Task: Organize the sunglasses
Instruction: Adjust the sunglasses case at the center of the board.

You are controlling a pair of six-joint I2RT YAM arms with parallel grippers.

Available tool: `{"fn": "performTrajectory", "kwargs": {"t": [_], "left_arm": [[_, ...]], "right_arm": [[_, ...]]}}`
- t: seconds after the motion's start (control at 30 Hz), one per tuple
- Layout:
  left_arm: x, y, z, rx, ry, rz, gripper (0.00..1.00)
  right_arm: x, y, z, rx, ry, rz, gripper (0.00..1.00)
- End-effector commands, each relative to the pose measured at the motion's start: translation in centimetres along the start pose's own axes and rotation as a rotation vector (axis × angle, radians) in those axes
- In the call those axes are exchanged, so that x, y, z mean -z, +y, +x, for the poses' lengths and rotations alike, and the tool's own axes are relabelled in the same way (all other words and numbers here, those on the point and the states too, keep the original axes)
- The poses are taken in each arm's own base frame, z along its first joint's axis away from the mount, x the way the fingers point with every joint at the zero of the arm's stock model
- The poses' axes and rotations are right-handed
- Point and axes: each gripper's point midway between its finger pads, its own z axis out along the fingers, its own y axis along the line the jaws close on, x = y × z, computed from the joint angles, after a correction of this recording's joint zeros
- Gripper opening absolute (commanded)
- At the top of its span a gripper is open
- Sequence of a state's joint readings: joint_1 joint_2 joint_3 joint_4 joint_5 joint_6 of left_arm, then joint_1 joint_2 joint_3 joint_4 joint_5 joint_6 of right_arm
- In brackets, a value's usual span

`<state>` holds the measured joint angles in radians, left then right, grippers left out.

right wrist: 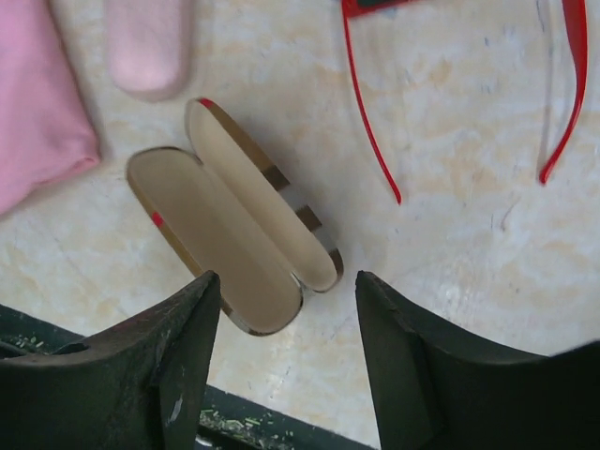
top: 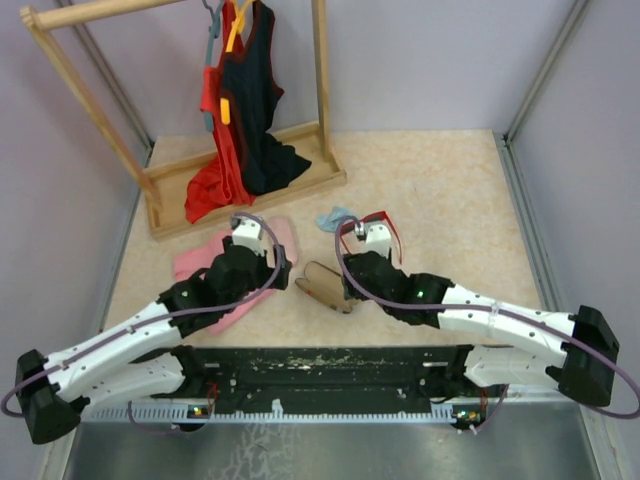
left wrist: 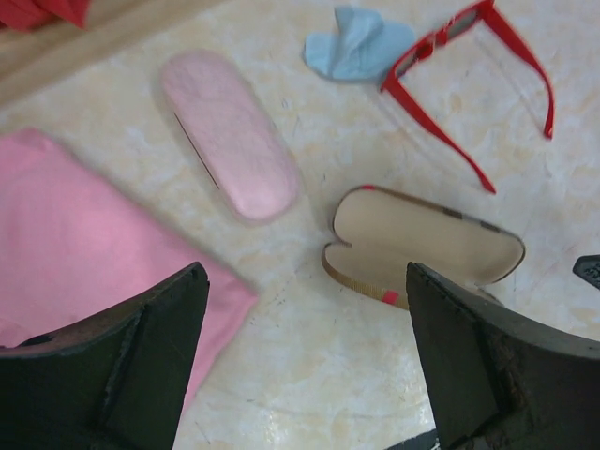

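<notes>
The red sunglasses lie unfolded on the table at the far right; their temples also show in the right wrist view. In the top view they are partly hidden by my right gripper. The orange-yellow pair is out of view. My right gripper is open and empty, above the near end of the open brown case. My left gripper is open and empty over bare table, between a pink cloth and the brown case. In the top view it hovers over the pink cloth.
A shut pink case lies beyond the left gripper. A light blue cloth lies beside the red sunglasses. A wooden clothes rack with red and black garments stands at the back left. A black strip runs along the near edge.
</notes>
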<state>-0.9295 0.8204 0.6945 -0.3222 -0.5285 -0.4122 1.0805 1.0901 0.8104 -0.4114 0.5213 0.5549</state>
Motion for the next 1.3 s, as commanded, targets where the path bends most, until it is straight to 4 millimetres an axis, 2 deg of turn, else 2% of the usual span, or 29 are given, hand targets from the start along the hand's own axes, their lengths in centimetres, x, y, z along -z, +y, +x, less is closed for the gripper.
{"fn": "performTrajectory", "kwargs": {"t": [0.0, 0.2, 0.37, 0.47, 0.73, 0.9, 1.1, 1.27], "left_arm": [[-2.1, -2.7, 1.5, 0.02, 0.05, 0.086, 0.89], [-2.6, -3.0, 1.7, -0.004, 0.068, 0.091, 0.87], [-2.2, -2.1, 1.3, -0.008, 0.053, 0.077, 0.87], [-2.0, -1.7, 1.3, -0.005, 0.049, 0.071, 0.87], [-1.7, -1.4, 1.3, 0.002, 0.043, 0.07, 0.86], [-1.6, -1.2, 1.1, 0.002, 0.037, 0.07, 0.86], [-1.6, -1.0, 1.1, -0.001, 0.036, 0.065, 0.86], [-1.6, -1.0, 1.1, 0.005, 0.033, 0.067, 0.86]], "right_arm": [[-0.7, -2.0, 3.9, -0.222, 0.091, 0.084, 0.58], [-2.3, -2.2, 7.2, -0.262, 0.166, 0.108, 0.57], [-3.9, -1.6, 8.7, -0.291, 0.198, 0.081, 0.55], [-4.6, -2.0, 8.8, -0.295, 0.185, 0.104, 0.5], [-6.0, -3.1, 7.4, -0.298, 0.115, 0.165, 0.38], [-6.5, -4.0, 7.6, -0.261, 0.13, 0.214, 0.33], [-6.9, -4.1, 8.2, -0.248, 0.154, 0.214, 0.32], [-7.3, -3.5, 7.3, -0.218, 0.12, 0.171, 0.21]]}}
